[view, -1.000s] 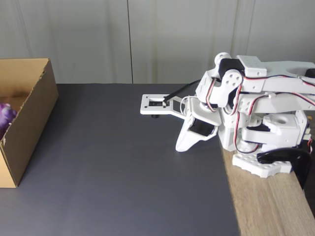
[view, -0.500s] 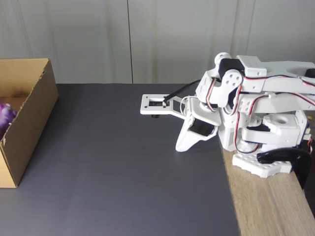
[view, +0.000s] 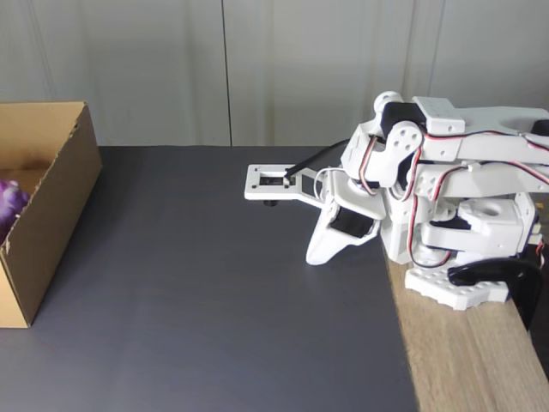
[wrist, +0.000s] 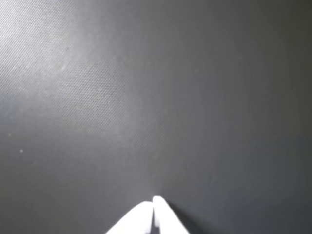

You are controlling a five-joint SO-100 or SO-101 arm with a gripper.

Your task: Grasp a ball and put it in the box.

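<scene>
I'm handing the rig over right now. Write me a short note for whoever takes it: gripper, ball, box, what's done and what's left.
Gripper: shut and empty, tips pointing nearly level over the dark mat, arm folded by its base.
Ball: purple, inside the box, at the fixed view's left edge.
Box: open cardboard, at the mat's left end.
Done: ball is in the box.
Left: nothing apparent; no other ball seen on the mat.

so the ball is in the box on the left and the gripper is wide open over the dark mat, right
Not quite: the gripper is shut, not wide open. The wrist view shows its two white fingertips pressed together over the dark mat. The rest holds: in the fixed view the ball sits inside the box on the left.
</scene>
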